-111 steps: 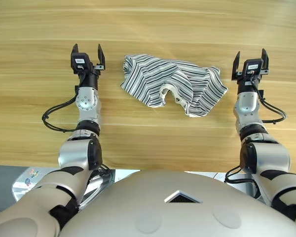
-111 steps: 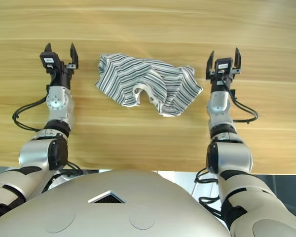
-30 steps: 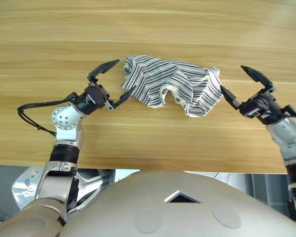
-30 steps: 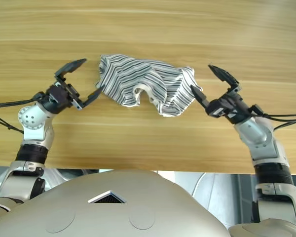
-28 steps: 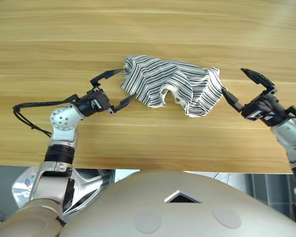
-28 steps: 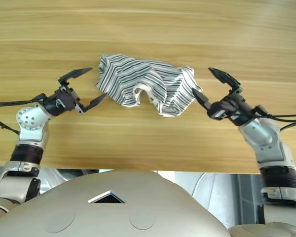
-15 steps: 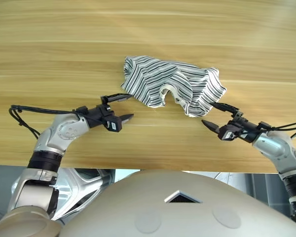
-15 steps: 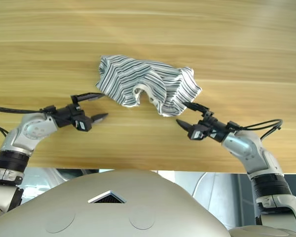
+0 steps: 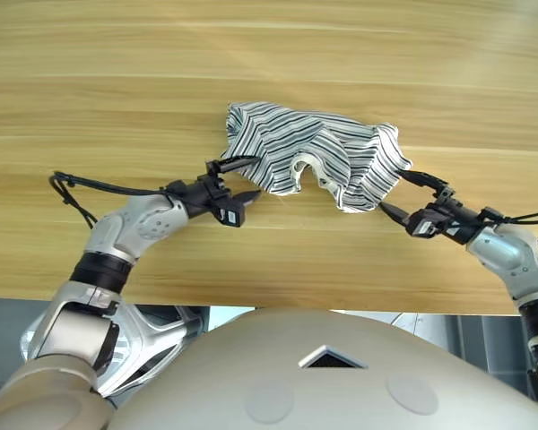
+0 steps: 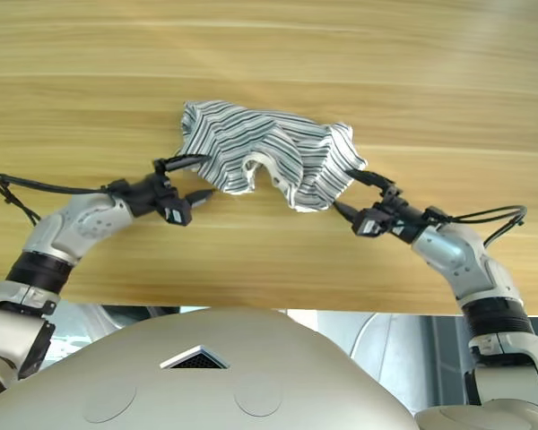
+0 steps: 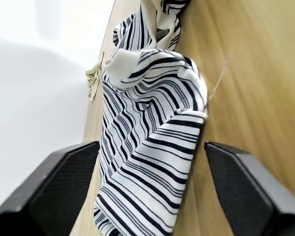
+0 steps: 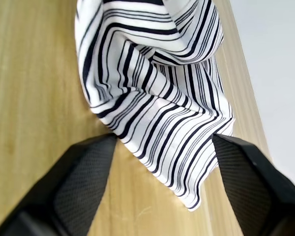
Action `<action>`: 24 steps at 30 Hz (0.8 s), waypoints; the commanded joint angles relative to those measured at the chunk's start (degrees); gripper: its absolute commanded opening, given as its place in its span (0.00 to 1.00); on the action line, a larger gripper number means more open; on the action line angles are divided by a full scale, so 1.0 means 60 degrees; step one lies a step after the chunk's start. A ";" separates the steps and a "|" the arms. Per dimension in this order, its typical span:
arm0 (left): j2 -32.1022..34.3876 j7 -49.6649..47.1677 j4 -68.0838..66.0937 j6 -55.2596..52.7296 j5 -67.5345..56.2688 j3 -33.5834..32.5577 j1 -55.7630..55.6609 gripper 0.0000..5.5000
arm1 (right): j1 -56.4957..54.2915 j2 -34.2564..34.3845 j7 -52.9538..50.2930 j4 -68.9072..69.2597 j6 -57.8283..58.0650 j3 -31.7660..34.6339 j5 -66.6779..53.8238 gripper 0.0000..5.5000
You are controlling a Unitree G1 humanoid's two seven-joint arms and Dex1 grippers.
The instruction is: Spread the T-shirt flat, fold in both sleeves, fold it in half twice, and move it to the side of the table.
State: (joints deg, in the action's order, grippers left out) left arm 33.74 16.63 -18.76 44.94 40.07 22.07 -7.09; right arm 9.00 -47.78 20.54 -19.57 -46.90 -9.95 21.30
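A crumpled black-and-white striped T-shirt (image 9: 309, 154) lies bunched at the middle of the wooden table (image 9: 108, 81), its collar facing the near edge. My left gripper (image 9: 251, 176) is open, low over the table, and its fingers straddle the shirt's near-left corner. In the left wrist view that striped fold (image 11: 155, 128) lies between the two black fingertips (image 11: 59, 189). My right gripper (image 9: 392, 189) is open too, with the shirt's near-right corner between its fingers. The right wrist view has that corner (image 12: 157, 113) reaching down between the pads (image 12: 83, 184).
Bare wood surrounds the shirt on all sides, with wide room at the far side, left and right. The table's near edge (image 9: 251, 306) runs just below both forearms. Black cables (image 9: 81, 186) loop off each wrist.
Half a second ago both grippers were low near the table's front, short of the shirt. Both have since moved forward, and each now straddles a near corner. The shirt has not shifted.
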 commanded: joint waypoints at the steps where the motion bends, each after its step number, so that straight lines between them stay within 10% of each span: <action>1: 0.0038 -0.0118 -0.1003 -0.0410 0.0871 0.0679 -0.0076 0.73 | 0.0125 0.0222 0.0296 -0.0339 0.0129 -0.0652 0.0567 0.65; 14: 0.0327 -0.0593 -0.1215 -0.0129 0.0722 0.1406 -0.0097 0.73 | -0.0107 0.0406 0.0128 -0.0574 -0.0071 -0.1220 0.0640 0.65; 24: 0.0229 -0.0761 -0.2076 -0.0464 0.0485 0.1618 -0.0347 0.44 | -0.0452 0.0372 0.0061 -0.1186 -0.0157 -0.1425 0.0439 0.26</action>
State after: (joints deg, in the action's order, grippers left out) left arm 33.98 9.49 -26.32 45.09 39.48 29.28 -11.50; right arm 5.31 -45.70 18.80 -23.50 -50.19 -16.99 21.38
